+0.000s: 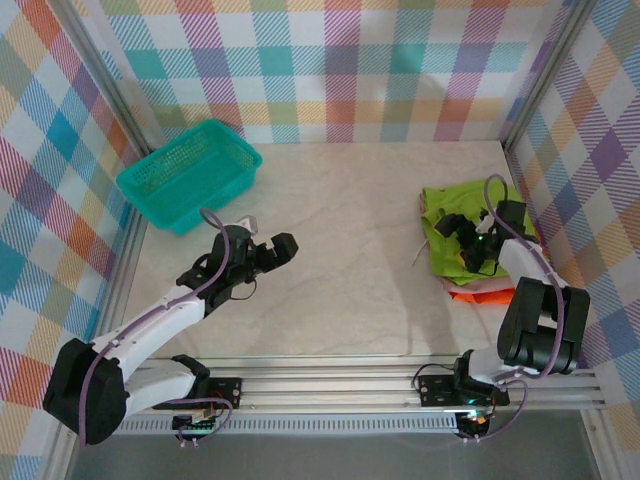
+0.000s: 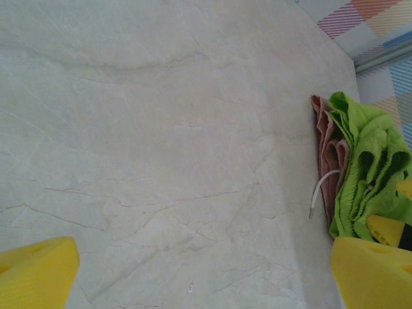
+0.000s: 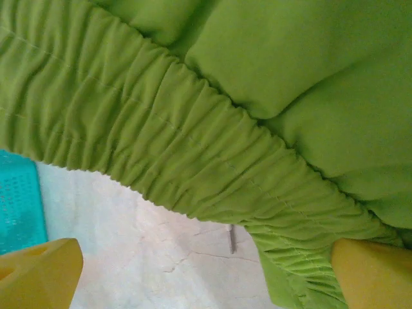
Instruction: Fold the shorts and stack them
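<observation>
1. Teal basket (image 1: 190, 172): far left corner of the table (image 1: 350, 290).
2. Left gripper (image 1: 270, 243): fingers spread wide, nothing held, above bare surface left of centre.
3. Right edge: lime green shorts (image 1: 450, 205) piled on top of the pink shorts (image 2: 325, 154) and orange shorts (image 1: 478, 294).
4. Right gripper (image 1: 458, 238): fingers spread wide over the green waistband, clamping nothing.

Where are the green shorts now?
In the top view, the green shorts lie on the right, atop the orange shorts, under the right end effector.
</observation>
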